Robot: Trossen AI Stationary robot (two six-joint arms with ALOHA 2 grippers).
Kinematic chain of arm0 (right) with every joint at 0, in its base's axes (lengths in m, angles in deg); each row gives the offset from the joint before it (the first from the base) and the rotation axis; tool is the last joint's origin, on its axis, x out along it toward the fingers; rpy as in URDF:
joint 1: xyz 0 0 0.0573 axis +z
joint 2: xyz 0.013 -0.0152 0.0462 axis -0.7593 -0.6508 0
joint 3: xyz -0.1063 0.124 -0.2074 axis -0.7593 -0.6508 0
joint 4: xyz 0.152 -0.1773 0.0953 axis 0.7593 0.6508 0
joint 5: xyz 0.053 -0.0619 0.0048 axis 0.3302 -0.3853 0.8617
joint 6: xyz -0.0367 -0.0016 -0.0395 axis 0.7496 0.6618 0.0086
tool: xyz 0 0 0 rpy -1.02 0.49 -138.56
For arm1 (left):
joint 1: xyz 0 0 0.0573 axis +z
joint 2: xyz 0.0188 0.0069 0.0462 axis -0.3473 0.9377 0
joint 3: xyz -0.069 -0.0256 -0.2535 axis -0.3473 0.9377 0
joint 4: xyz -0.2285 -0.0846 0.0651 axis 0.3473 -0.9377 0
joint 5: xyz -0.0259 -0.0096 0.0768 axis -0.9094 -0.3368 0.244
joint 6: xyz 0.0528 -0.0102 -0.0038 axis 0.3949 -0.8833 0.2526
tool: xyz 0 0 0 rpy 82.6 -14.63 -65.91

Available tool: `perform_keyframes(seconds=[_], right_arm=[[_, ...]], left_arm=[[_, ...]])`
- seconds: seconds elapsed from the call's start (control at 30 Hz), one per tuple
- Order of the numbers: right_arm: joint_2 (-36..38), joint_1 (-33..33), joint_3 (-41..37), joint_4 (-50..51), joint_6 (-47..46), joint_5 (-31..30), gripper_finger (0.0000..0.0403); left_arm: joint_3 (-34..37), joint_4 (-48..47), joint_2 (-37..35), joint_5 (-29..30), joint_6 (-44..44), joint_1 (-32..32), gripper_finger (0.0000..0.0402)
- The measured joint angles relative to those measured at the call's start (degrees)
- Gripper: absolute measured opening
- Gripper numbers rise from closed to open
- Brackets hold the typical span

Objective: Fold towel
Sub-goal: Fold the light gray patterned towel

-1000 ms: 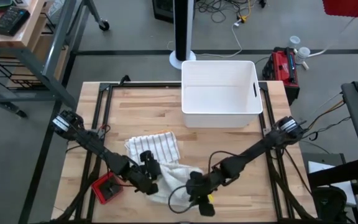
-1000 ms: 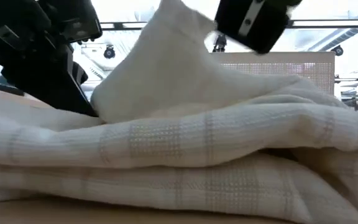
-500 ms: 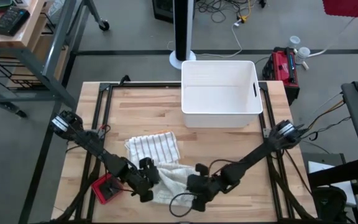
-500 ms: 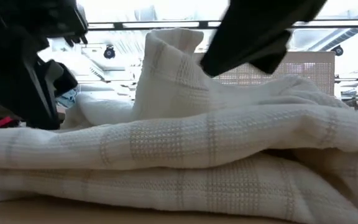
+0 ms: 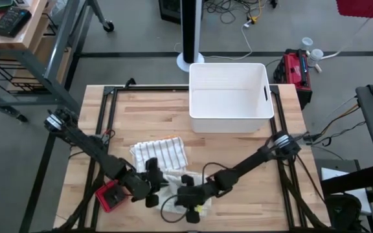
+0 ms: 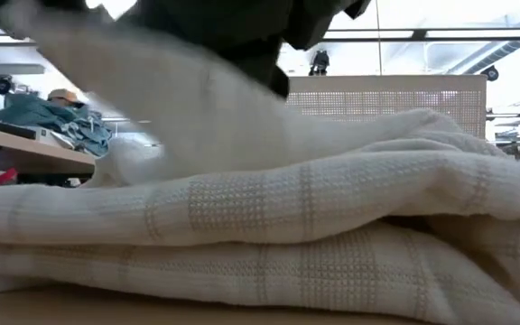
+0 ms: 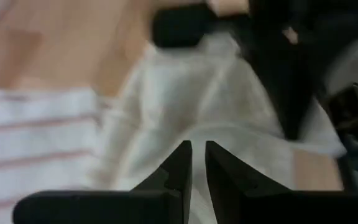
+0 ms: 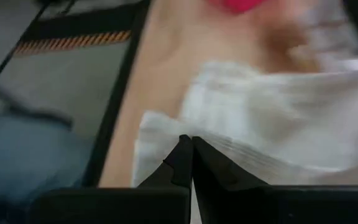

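Right gripper [image 5: 188, 194] fingers now closed, towel [image 5: 162, 157] drawn leftward

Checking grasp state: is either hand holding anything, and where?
Both hands pinch the white woven towel: right hand shut on a fabric edge, left hand on a fold.

Towel [image 5: 164, 162] near table's [image 5: 238, 162] front edge, bin [image 5: 228, 97] behind at far edge, both grippers [image 5: 153, 191] [image 5: 185, 200] on towel's front

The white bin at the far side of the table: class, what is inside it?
The white bin shows only its bare white floor and walls; nothing lies inside. No part of its inside is covered.
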Motion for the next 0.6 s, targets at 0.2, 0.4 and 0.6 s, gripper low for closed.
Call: perform_keyframes(seconds=[0.2, 0.4, 0.6], right_arm=[[-2.4, -0.04, 3.66, 0.31, 5.56, 6.81, 0.0], [-2.13, -0.12, 3.83, 1.82, 5.97, 6.07, 0.0], [-0.48, 0.23, 3.83, 7.95, 4.56, 3.15, 0.0]], left_arm=[[0.0, 2.94, 2.38, 1.28, 5.87, 0.76, 0.0036], [0.02, 2.61, 7.61, 2.42, 7.17, 1.14, 0.0036], [0.0, -4.26, 9.22, -1.05, 2.62, 0.98, 0.0036]])
